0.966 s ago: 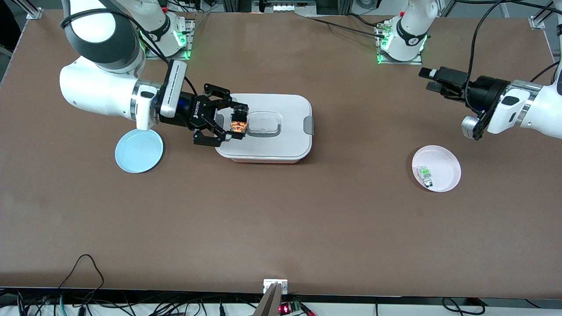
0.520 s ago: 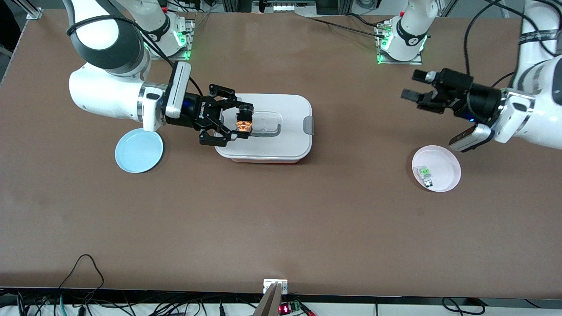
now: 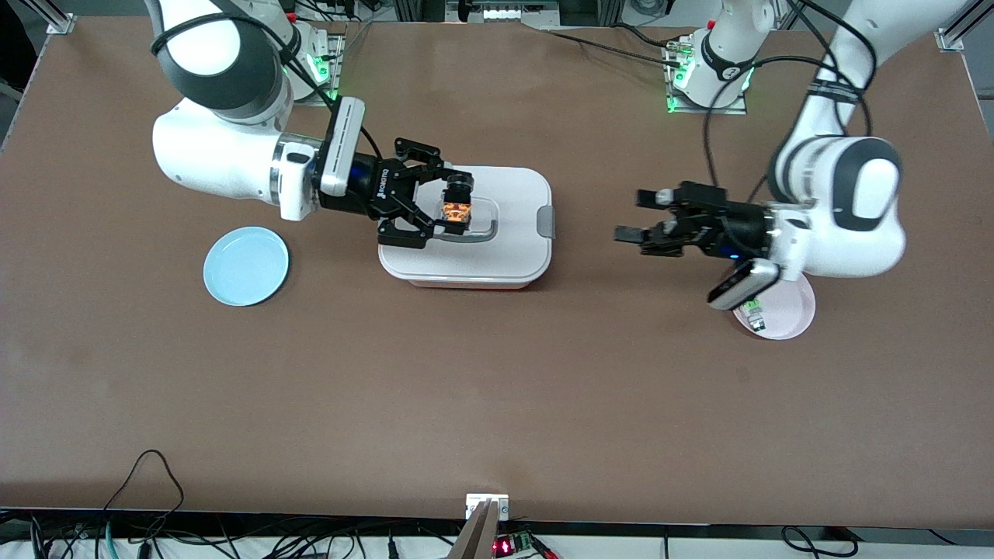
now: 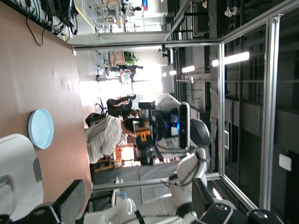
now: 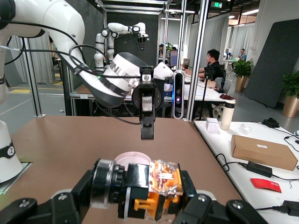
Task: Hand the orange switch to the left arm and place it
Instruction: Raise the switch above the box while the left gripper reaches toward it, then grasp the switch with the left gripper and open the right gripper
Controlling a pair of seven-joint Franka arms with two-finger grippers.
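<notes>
Moved since a second ago: both arms have closed in toward each other; the right gripper [image 3: 457, 208] has carried the orange switch [image 3: 453, 213] farther over the box [image 3: 516, 256], and the left gripper [image 3: 638, 217] has swung in from near its end of the table to hover over bare table between the box and the pink plate [image 3: 792, 324].
Right gripper: clamped on the orange switch, held up in the air above the box's grey-outlined handle [image 3: 491, 227]; the right wrist view shows the switch [image 5: 156, 187] pinched between the fingers, orange part facing the camera.
Left gripper: fingers spread apart, pointing toward the box and the switch; it holds nothing.
Step in hand: judged to be the hand-over above the box, not yet done.
How to do it well: keep the switch high enough to clear the box lid, line the left gripper's open fingers up with the free sides of the switch, and let the right gripper release only once the left has a firm pinch.
Risk: such a small part could slip and drop onto the lid.
Other things: a blue plate [image 3: 245, 266] lies empty near the right arm's end; the pink plate holds a pale grey switch with a green part [image 3: 752, 308].
</notes>
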